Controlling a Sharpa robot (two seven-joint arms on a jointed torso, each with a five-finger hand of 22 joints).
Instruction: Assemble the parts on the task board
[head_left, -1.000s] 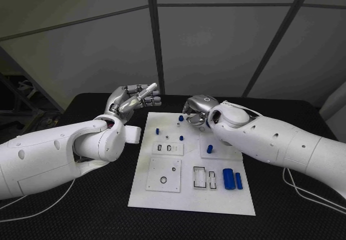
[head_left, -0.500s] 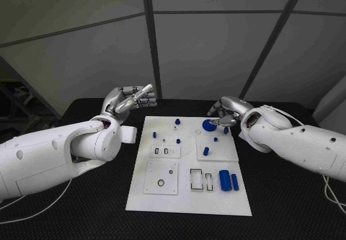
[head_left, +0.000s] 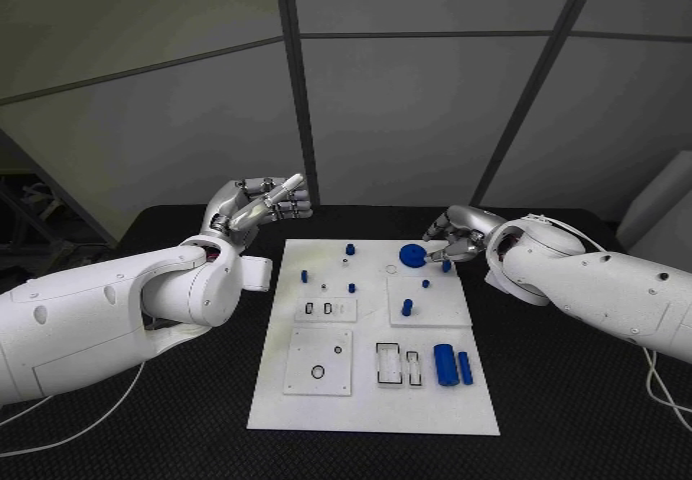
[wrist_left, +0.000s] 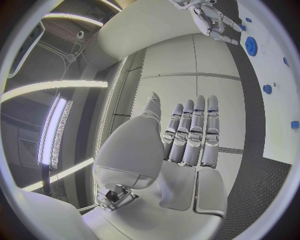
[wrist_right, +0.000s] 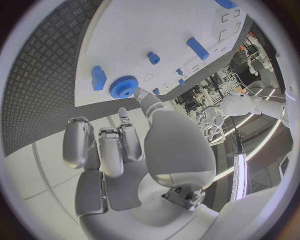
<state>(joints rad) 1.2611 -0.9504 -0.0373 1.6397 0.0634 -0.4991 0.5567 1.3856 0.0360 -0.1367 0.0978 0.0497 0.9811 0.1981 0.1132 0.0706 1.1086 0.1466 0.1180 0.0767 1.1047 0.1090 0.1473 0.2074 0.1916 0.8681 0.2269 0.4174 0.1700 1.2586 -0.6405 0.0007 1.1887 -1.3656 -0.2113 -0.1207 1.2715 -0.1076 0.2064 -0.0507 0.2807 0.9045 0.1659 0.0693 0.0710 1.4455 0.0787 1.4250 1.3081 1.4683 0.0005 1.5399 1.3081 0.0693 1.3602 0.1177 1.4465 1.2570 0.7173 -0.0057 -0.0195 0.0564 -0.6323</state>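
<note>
Found the thumb tip (wrist_right: 140, 96) of the right hand (head_left: 459, 236) just beside the toothed rim of the blue gear (head_left: 413, 254); could not tell whether touching. Noted the other fingers (wrist_right: 100, 145) loosely curled and apart, clamped on nothing. Recorded the gear lying flat on the task board (head_left: 368, 405), just ahead of the fingertips, near the board's far edge, with a small blue peg (head_left: 447, 265) just beside it. Observed further blue pegs standing on the board to the left and near side of the gear, well apart from the fingers, and two blue cylinders (head_left: 451, 364) at the near side.

Found the left hand (head_left: 257, 206) raised well clear of the board, fingers (wrist_left: 194, 130) straight and side by side, holding nothing.

Judged the step in hand as dealing with the gear: reaching to grasp it. Judged most of the assembly outstanding. Next move would call for a firm hold across the gear's rim.
</note>
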